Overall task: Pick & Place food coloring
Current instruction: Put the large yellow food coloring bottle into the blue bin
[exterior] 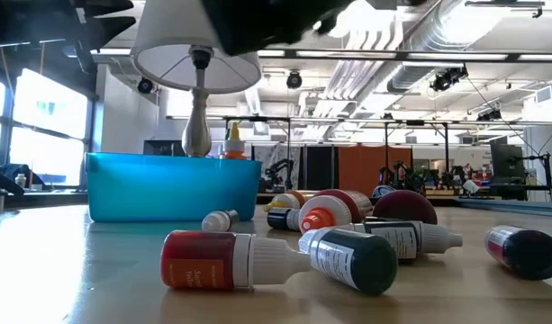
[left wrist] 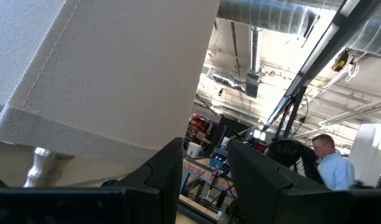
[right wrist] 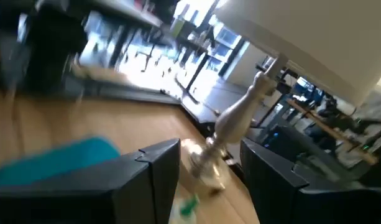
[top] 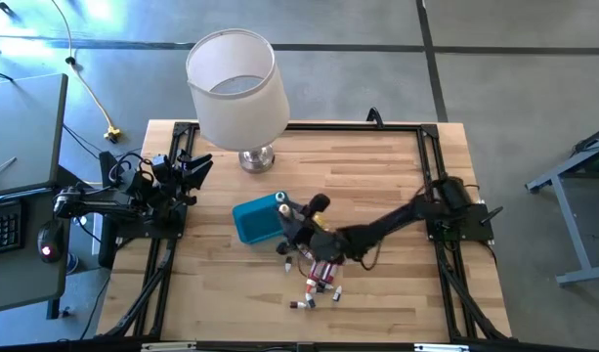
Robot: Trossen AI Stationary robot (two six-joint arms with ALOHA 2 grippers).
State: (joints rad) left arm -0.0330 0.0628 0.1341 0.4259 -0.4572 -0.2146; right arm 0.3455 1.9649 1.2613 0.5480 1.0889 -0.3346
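The food coloring bottles point(exterior: 285, 256) lie scattered on their sides on the wooden table point(top: 397, 176), in a loose cluster just in front of the blue tray point(exterior: 172, 184); in the high view they sit just below the right gripper point(top: 297, 227), which hangs at the tray's right end. At least one bottle with an orange tip point(exterior: 232, 142) shows above the tray's rim, seemingly inside it. The right gripper's fingers point(right wrist: 146, 171) stand spread with nothing between them (the wrist view shows open air and the lamp base point(right wrist: 209, 165) through the gap). The left gripper point(top: 187, 168) waits by the table's left edge near the lampshade point(top: 235, 83), its fingers apart and empty. These bottles look light, smooth and round, so they will likely roll or skid when nudged; a grip across the labelled body, not the narrow cap, seems safest.
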